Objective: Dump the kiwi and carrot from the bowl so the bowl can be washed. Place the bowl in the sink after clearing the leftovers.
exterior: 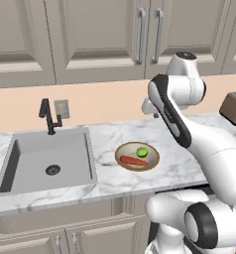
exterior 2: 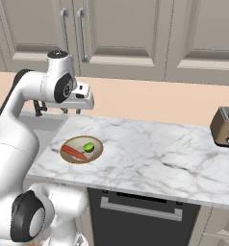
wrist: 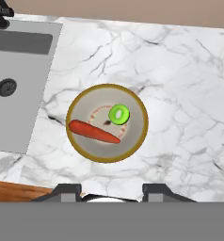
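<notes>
Fingers (wrist: 111, 190) sit apart with nothing between them, hovering above the bowl (wrist: 107, 123) on the countertop (wrist: 180, 94); kiwi (wrist: 118, 114) and carrot (wrist: 93, 132) inside, sink (wrist: 20, 89) at 9 o'clock.

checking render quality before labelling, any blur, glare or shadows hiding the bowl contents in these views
Left base view: even light, bowl sharp, kiwi and carrot small but distinct. Right base view: the same, no glare. Hand view: clearest, looking straight down, contents unshadowed.

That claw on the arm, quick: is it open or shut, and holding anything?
Gripper: open, fingers apart and holding nothing, high above the bowl.
</notes>
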Motion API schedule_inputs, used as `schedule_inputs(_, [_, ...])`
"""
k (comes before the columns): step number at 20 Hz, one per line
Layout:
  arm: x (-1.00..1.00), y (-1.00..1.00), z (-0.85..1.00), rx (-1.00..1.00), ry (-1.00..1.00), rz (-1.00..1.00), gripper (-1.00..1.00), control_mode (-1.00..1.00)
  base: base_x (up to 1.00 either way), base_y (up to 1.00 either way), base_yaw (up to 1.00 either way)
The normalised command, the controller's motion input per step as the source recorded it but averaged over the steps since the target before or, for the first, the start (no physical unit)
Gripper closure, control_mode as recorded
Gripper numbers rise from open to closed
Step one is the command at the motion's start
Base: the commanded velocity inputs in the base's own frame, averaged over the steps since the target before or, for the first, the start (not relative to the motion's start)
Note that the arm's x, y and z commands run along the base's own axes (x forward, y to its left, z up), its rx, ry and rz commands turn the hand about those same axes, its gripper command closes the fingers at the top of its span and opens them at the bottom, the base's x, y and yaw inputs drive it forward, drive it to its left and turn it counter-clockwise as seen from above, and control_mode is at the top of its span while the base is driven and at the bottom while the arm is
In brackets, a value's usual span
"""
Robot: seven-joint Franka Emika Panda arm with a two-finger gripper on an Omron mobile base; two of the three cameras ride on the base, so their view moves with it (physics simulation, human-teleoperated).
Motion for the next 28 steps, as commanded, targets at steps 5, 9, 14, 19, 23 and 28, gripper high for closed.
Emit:
schedule_inputs(5, [-0.14,-0.03,-0.18,0.01,0.0,-0.01,-1.0,-1.0,0.0,0.0,0.0])
schedule_inputs(9, [-0.05,-0.38,-0.67,0.07,0.09,-0.08,-1.0,-1.0,0.0,0.0,0.0])
schedule_inputs(14, [0.0,-0.7,-0.96,0.18,0.11,-0.13,-1.0,-1.0,0.0,0.0,0.0])
schedule_inputs(19, [0.01,-0.19,-0.85,0.18,0.13,-0.12,-1.0,-1.0,0.0,0.0,0.0])
schedule_inputs(23, [0.0,-0.02,-0.58,0.16,0.03,-0.05,-1.0,-1.0,0.0,0.0,0.0])
schedule_inputs(28, [0.04,0.02,-0.49,0.07,0.01,-0.05,-1.0,-1.0,0.0,0.0,0.0])
